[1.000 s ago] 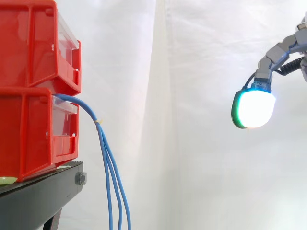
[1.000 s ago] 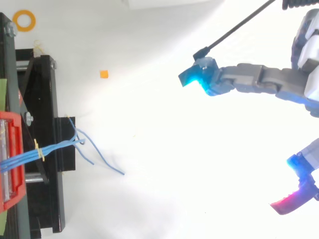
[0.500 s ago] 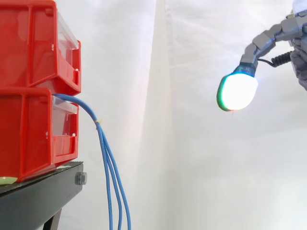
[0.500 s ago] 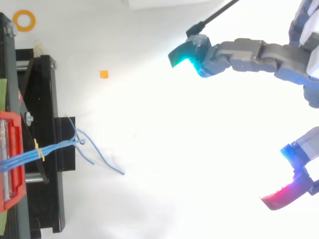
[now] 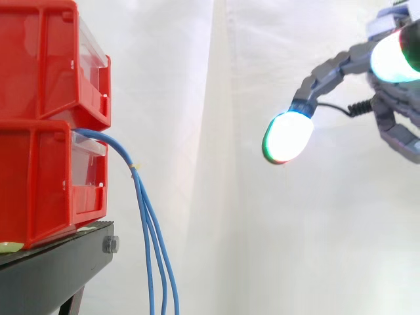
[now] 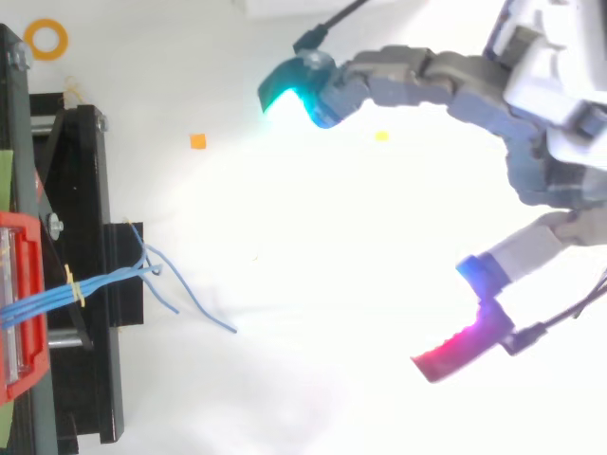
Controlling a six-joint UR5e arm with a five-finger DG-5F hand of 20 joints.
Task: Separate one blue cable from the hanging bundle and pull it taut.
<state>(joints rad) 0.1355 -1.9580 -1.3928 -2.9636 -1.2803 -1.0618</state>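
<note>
So your hand (image 5: 331, 67) has come in a fair bit over the last second. In the side view the lit fingertip (image 5: 287, 136) has slid from near the right edge toward the middle, and from the top you now get much more of the hand (image 6: 560, 104) in frame. It's not at the work yet, though. There's open space between it and the blue cables (image 5: 148, 236), which haven't budged: they come out of the lower red bin (image 5: 39, 177), bend over at the yellow tie (image 5: 134, 167) and hang down past the edge of the black stand (image 5: 56, 262). From the top, the cables' (image 6: 104, 282) loose ends fan out a little beyond the tie. The fingers are spread wide, thumb well apart from the rest, nothing between them. I'd call this plain approach, with the separating not started. The strands hang close together below the tie, so you'll probably want to aim for where they spread if you want just one.
</note>
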